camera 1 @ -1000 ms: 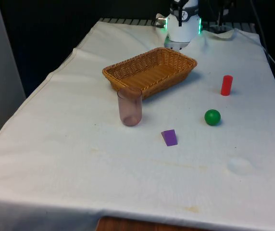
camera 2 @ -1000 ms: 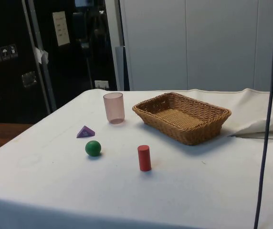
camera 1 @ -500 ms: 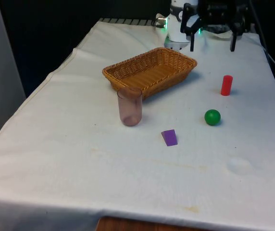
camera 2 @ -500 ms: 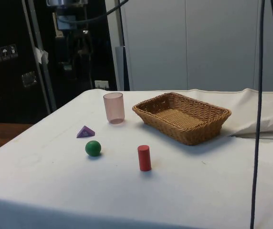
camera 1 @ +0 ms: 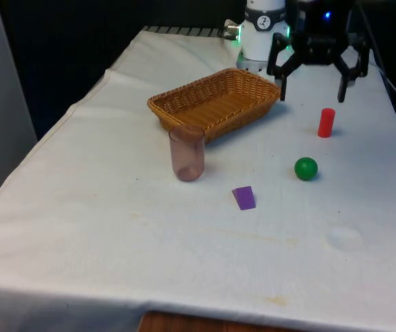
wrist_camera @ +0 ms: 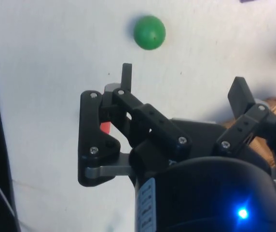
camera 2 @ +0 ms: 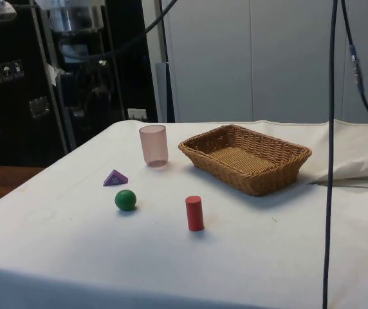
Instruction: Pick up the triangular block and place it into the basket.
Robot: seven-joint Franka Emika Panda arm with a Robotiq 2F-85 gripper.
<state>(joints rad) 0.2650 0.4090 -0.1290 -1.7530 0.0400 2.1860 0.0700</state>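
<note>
One small purple triangular block (camera 1: 244,197) lies flat on the white tablecloth (camera 1: 115,228). It is well apart from the gripper (camera 1: 313,83), down low and closer to the front edge of the table than the gripper is. The gripper hangs high in the air with its two black fingers (camera 1: 281,86) spread wide apart, and nothing is between them.

The wicker basket (camera 1: 215,102) sits just beside the gripper, on the front view's left of it. A red cylinder (camera 1: 326,122) stands nearly under the gripper, and a green ball (camera 1: 306,168) lies a bit past that, between the gripper and the block. A pink see-through cup (camera 1: 187,153) stands near the basket, farther from the gripper than the basket is.

The block looks like wood or hard plastic, so it is likely light and stiff and will not squash. From the side view it has a pointed top and sloped sides (camera 2: 115,177). Fingers pressing on the slopes may slip up and off. I think the best hold is on the two flat triangle faces, low down near the cloth. A gentle squeeze should be enough. The ball is close by, so the fingers need to come down without bumping it.
</note>
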